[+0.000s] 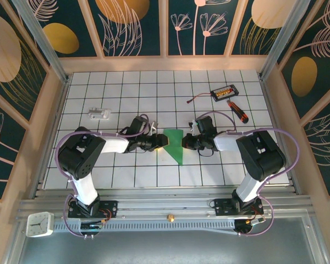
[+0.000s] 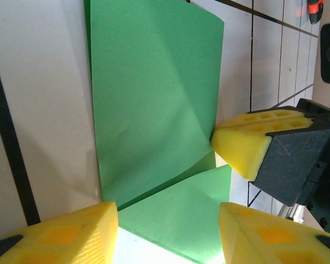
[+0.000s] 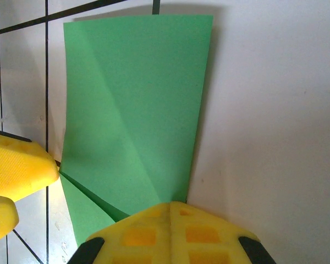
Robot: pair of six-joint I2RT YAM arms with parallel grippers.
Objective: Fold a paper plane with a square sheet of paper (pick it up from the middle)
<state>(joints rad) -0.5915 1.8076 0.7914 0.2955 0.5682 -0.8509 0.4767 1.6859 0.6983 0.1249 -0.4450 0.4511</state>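
The green paper (image 1: 176, 144) points nearward, perhaps slightly right; left gripper (image 2: 168, 234) gapes, right gripper (image 3: 170, 225) closed.

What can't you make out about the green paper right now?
- Top view: side edges of the green paper, hidden by the left gripper and the right gripper; its creases are too small.
- Left wrist view: its near end, cut off by the bottom edge.
- Right wrist view: its near tip, hidden under the shut right gripper; pinched or just pressed, unclear.

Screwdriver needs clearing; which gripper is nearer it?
Right. The right gripper is at the side of the green paper facing the screwdriver; the left gripper at its far side.
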